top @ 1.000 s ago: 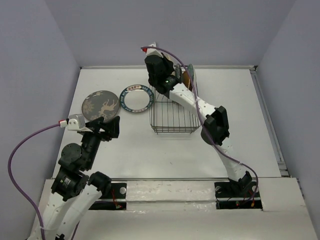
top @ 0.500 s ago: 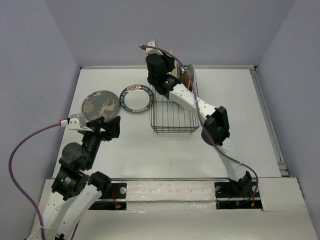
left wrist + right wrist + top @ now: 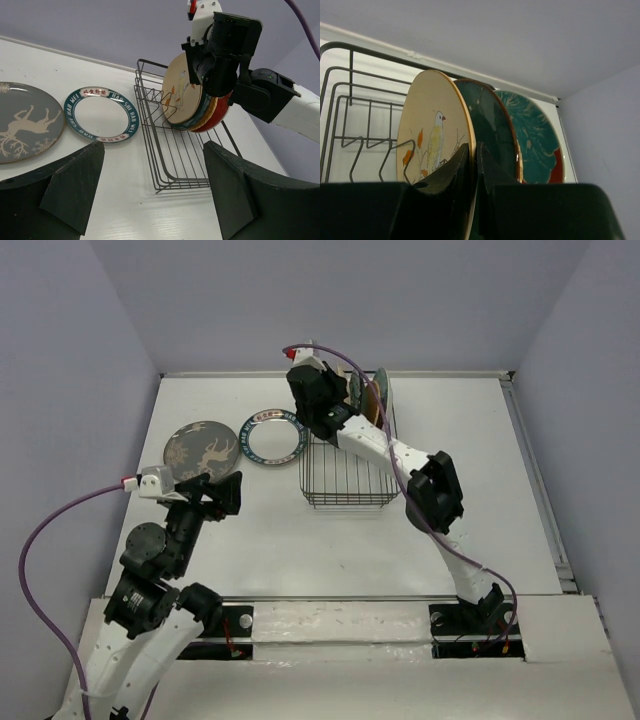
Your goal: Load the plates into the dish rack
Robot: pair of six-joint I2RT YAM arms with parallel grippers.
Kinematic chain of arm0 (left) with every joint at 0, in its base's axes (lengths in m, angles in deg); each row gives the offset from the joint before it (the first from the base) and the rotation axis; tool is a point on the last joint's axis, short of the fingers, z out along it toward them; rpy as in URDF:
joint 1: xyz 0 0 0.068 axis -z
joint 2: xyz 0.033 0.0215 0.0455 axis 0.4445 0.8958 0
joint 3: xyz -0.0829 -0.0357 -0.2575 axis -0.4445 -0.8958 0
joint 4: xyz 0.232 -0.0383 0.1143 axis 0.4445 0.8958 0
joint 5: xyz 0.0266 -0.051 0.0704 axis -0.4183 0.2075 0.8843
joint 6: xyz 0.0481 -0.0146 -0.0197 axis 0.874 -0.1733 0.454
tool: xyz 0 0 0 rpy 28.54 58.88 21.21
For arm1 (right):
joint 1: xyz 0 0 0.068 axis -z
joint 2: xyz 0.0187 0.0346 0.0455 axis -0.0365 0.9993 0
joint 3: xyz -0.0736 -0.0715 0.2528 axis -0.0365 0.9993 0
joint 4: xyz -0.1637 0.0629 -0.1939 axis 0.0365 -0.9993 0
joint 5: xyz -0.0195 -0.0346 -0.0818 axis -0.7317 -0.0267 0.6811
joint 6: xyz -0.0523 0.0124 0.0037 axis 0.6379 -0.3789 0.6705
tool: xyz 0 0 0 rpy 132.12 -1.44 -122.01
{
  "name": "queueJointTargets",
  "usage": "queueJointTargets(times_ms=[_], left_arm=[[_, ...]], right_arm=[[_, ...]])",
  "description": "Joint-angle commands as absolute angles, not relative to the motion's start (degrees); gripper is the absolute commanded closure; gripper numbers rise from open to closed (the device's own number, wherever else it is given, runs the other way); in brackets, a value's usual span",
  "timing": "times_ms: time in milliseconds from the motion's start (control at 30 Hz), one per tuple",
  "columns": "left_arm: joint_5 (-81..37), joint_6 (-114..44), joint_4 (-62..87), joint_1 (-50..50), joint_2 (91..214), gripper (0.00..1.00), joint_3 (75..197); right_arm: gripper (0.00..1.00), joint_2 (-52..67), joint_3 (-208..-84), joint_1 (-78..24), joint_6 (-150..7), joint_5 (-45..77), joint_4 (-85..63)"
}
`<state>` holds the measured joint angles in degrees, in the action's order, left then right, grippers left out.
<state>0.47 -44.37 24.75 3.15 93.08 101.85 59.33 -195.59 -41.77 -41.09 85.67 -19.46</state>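
My right gripper is shut on the rim of the pale tan plate, which has a bird painted on it. The plate stands upright in the far end of the black wire dish rack. Behind it stand a dark plate with an orange-brown rim and the teal-and-red plate. The grey patterned plate and the white plate with a dark teal rim lie flat on the table, left of the rack. My left gripper is open and empty, near the grey plate.
The rack's near tines hold nothing. A raised wall borders the table's far edge, close behind the rack. The right arm stretches across the rack's right side.
My right gripper came down a little with the tan plate at the rack's far end. The left arm has not moved.
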Motion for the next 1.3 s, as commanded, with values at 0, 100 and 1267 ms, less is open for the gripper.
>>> queueJointTargets(times_ms=[0, 100, 1267], left_arm=[[0.9, -43.4, 22.6, 3.1, 95.0, 0.09, 101.1], [0.8, -43.5, 23.0, 2.7, 96.7, 0.09, 101.3], [-11.8, -79.7, -2.0, -36.9, 137.9, 0.16, 89.5]], right_arm=[[0.93, 55.9, -197.8, -41.5, -53.2, 84.2, -26.7], [0.93, 55.0, -194.5, -41.5, -61.6, 80.3, -30.1], [0.07, -1.9, -136.5, -39.8, -89.0, 18.0, -11.5]])
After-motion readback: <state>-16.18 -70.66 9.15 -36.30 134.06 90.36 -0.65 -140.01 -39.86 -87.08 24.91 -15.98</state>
